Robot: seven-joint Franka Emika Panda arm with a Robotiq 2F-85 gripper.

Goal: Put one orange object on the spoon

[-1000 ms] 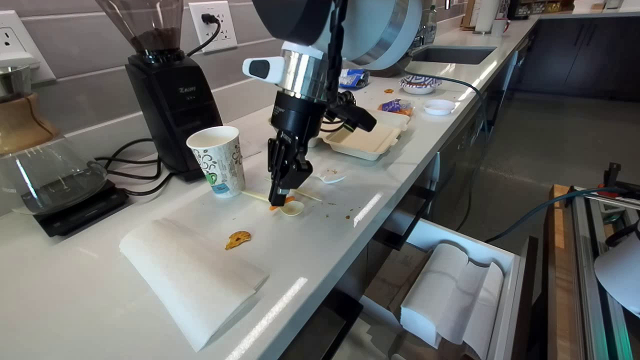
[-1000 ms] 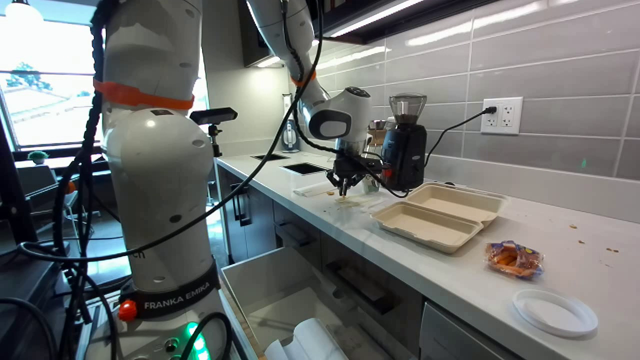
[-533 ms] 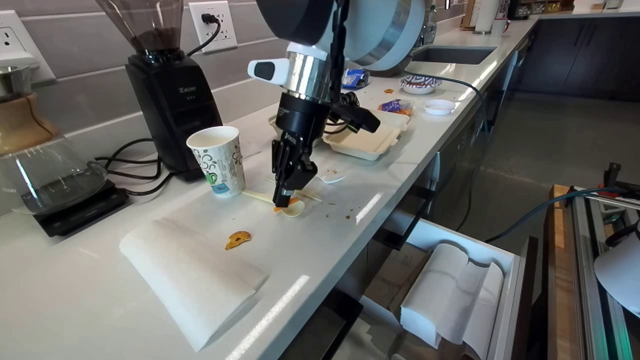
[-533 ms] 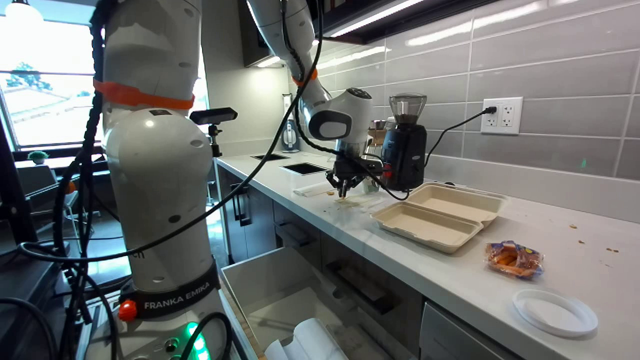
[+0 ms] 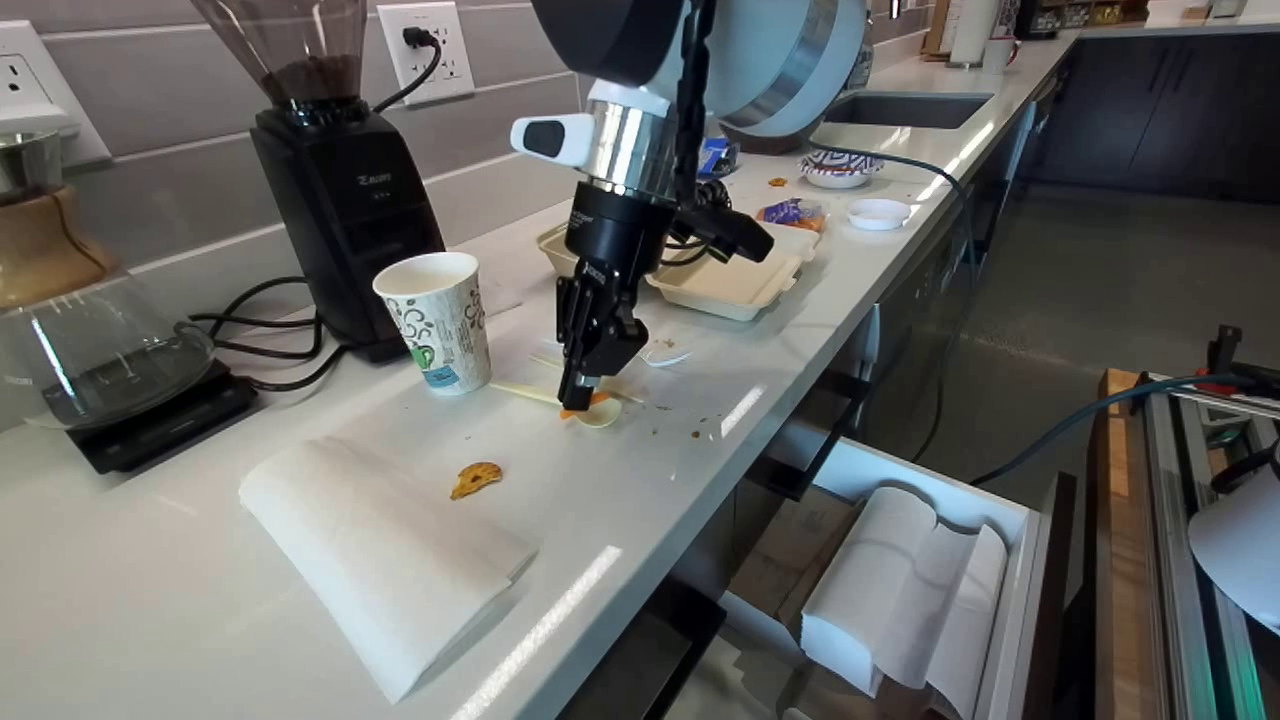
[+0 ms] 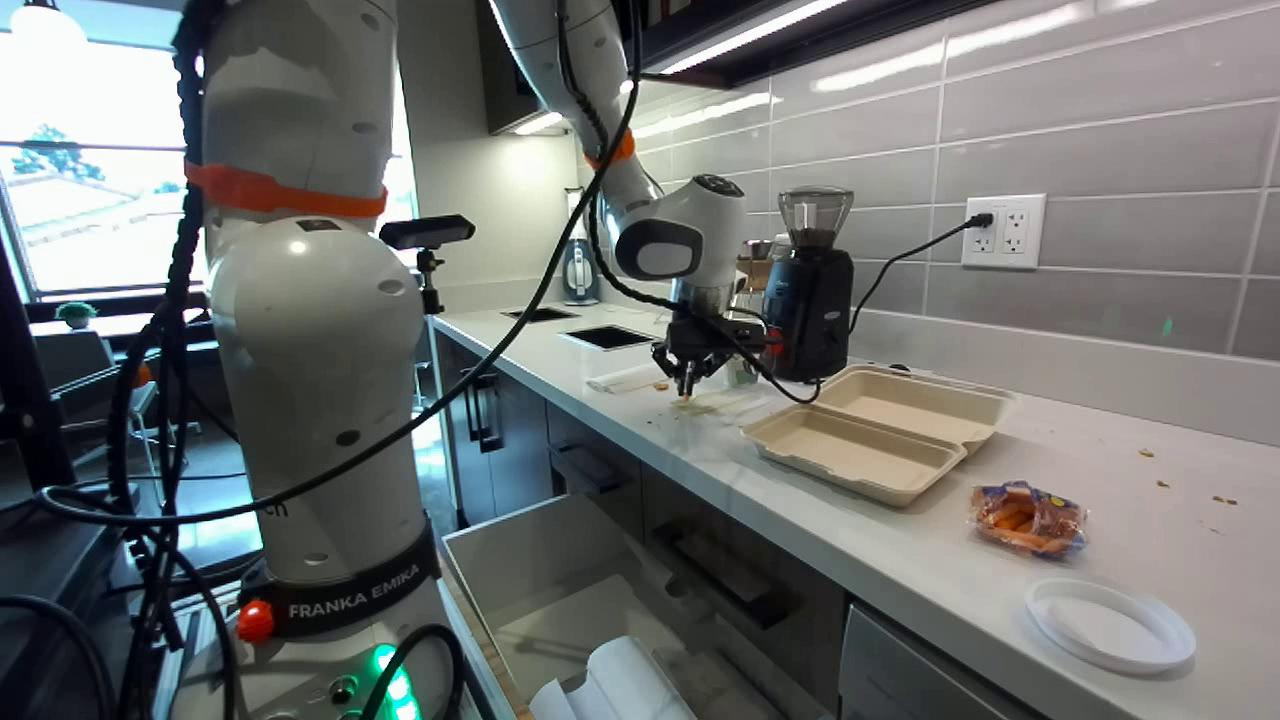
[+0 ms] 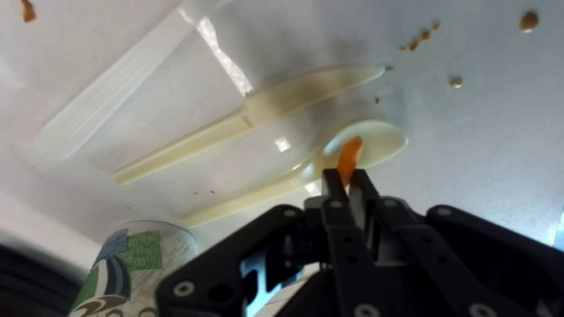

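Slender orange sliver (image 7: pixel 350 154) in black tool (image 7: pixel 347 176), at glossy, oval-bowled plastic spoon (image 7: pixel 300 176).

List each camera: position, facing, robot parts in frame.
Exterior view: raised near the coffee grinder, facing down along the counter toward the sink; wrist and gripper show.
Exterior view: near the robot's base, facing along the counter toward the coffee grinder; much of the arm shows.
Wrist view: on the wrist, facing down at the spoon and orange object; only the gripper shows.
Both exterior views share the coffee grinder, takeout container and gripper, seen from roughly opposite directions.
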